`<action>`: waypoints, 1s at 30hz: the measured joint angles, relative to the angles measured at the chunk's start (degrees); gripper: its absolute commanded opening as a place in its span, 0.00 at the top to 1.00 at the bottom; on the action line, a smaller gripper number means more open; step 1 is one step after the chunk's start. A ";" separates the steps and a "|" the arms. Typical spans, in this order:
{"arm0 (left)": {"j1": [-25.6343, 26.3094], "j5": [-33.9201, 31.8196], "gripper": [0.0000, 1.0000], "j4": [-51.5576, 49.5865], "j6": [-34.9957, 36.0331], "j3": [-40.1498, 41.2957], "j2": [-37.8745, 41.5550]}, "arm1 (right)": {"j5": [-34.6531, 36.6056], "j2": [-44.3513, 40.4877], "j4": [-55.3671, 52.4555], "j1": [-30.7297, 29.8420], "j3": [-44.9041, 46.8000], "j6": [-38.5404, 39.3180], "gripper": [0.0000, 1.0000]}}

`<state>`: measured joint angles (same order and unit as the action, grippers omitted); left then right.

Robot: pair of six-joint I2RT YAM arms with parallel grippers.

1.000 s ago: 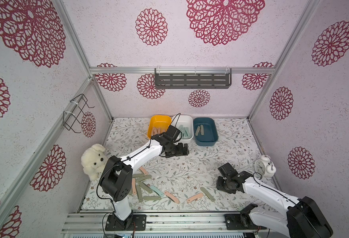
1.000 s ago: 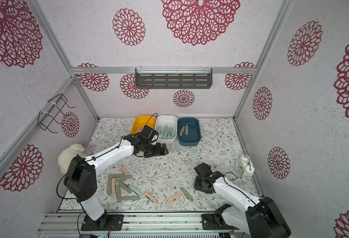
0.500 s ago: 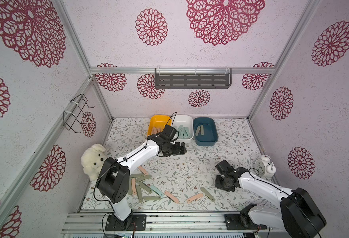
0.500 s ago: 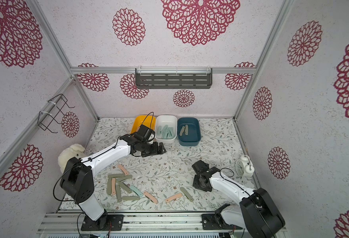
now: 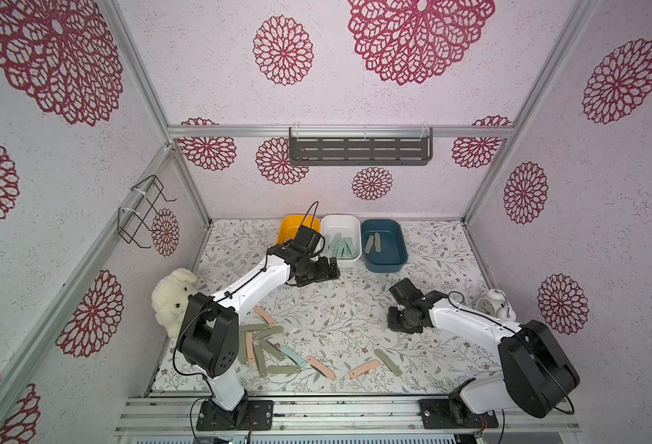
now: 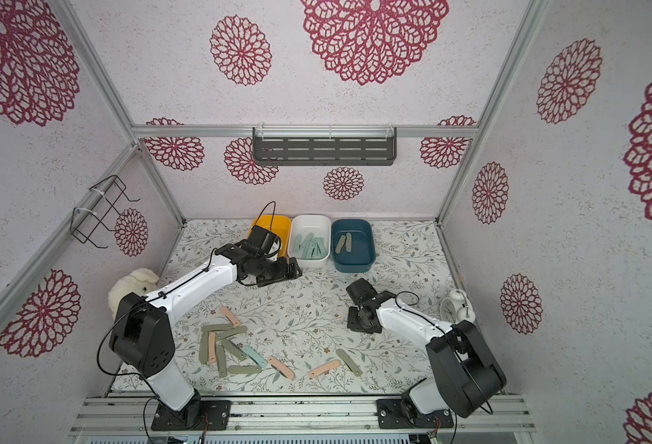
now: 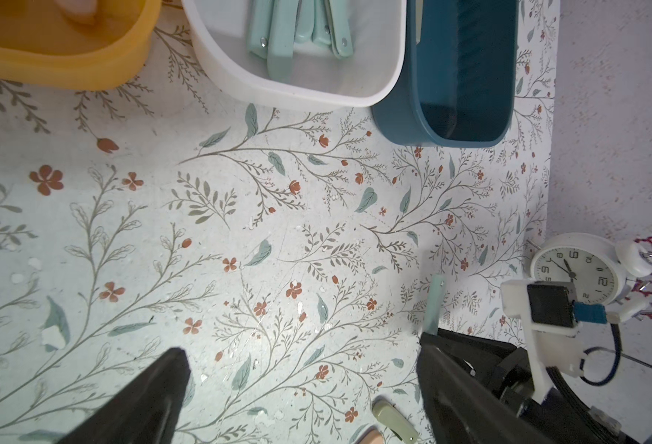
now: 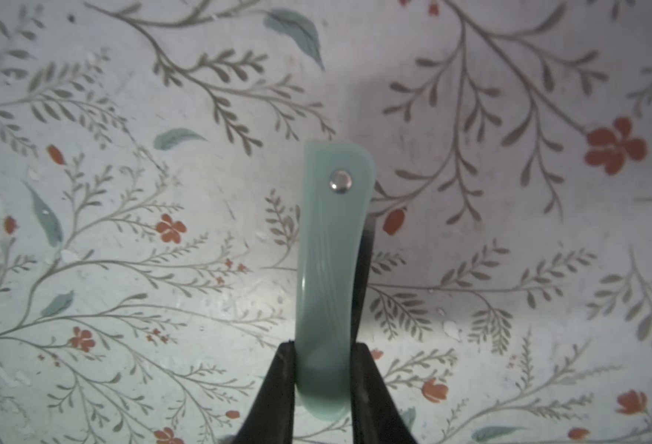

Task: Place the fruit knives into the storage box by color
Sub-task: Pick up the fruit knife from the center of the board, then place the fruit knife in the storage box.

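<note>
Fruit knife (image 8: 334, 269) of glossy mint-teal plastic: a flat bar with rounded ends and a metal rivet (image 8: 340, 181) near its free end. It is pinched across its narrow width, close to one end, by the black right fingers (image 8: 278, 384). The rest projects forward unsupported. The offset shadow suggests that it hangs just clear of the floral-patterned counter (image 8: 124, 192), well apart from the boxes. The left wrist view shows the same bar (image 7: 434, 303) jutting from those fingers.

The piece is judged light and stiff, with a smooth and probably slippery surface. An end grip leaves a long lever, so the bar may pivot or slide. A hold nearer mid-length, on the two long edges, would be steadier.

The matching rounded white plastic box (image 5: 346, 261) already contains mint bars. It stands between a yellow-orange box (image 5: 288, 226) and a dark blue box (image 5: 386, 266). The left fingers (image 7: 151, 396) are spread wide and empty, just before the white box. Loose pink, mint and olive knives (image 5: 284, 369) lie near the counter's front edge.
</note>
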<state>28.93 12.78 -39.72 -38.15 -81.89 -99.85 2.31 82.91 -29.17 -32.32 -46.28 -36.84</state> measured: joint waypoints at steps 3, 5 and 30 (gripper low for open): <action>-0.13 0.02 0.03 -0.37 -0.04 -1.44 -0.17 | -0.42 1.51 0.50 -0.11 -2.84 1.84 0.77; -0.42 0.02 0.03 -0.57 -0.07 -2.43 -0.52 | -0.72 2.29 0.68 -0.11 -4.70 2.80 0.77; -6.32 0.70 0.03 -2.93 -0.17 -6.56 -2.27 | -2.89 34.77 -0.72 0.22 -53.40 13.94 0.78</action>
<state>22.61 13.47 -42.65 -38.33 -88.44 -102.13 -0.58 117.69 -29.89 -32.10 -99.68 -22.90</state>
